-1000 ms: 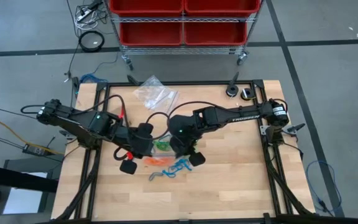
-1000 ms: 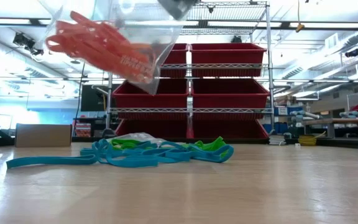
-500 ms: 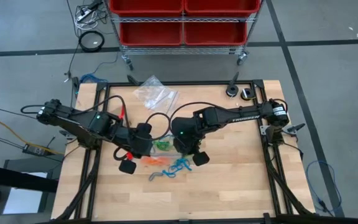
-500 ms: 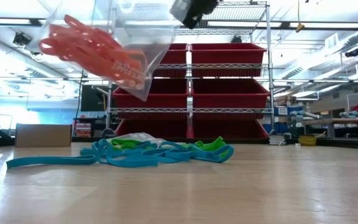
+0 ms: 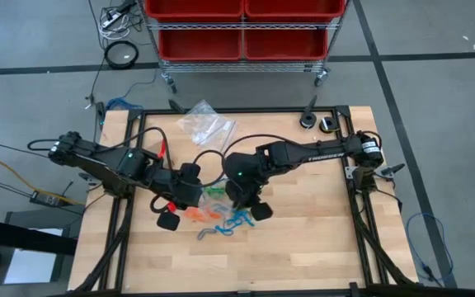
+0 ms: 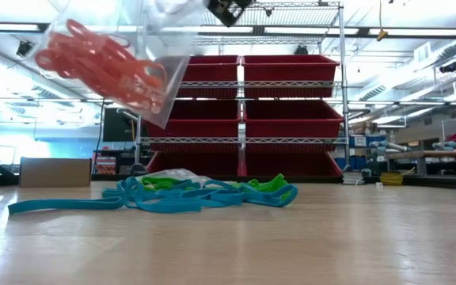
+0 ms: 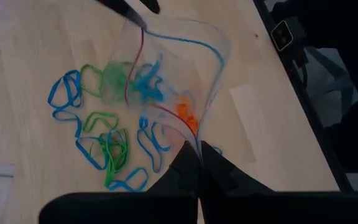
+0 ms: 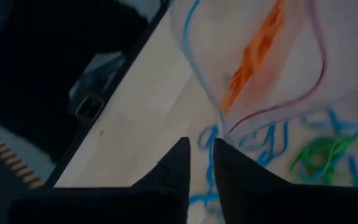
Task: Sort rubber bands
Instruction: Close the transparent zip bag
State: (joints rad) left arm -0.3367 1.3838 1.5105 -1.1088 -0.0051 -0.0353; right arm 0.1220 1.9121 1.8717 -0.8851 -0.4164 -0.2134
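1. We see the pale wooden slatted table (image 5: 303,239) with both dark arms meeting near its middle. A spare pile of clear plastic bags (image 5: 205,124) lies toward 12 o'clock, well apart from the work.
2. The clear zip-top plastic bag (image 6: 125,55) hangs in the air above the table, its mouth open. The left gripper (image 7: 196,163) has its fingers pressed together, pinching one edge of the bag's mouth.
3. The right gripper (image 8: 199,163) sits just beside the bag's opposite lip. Its fingers stand slightly apart with nothing visibly between them; we cannot tell whether it is letting go or about to close.
4. The orange rubber bands (image 6: 101,63) lie bunched inside the bag, so we judge that colour sorted.
5. The loose blue rubber bands (image 5: 236,221) and green rubber bands (image 5: 215,192) lie tangled on the wood directly beneath the bag and both grippers. In the low view the tangle's long axis runs from 9 to 3 o'clock.
6. Judgement: the loose pile lies straight down from the right gripper, roughly at 6 o'clock of it in the high view. That arm is free and nearer, so the next pick falls to it while the left one holds the bag.
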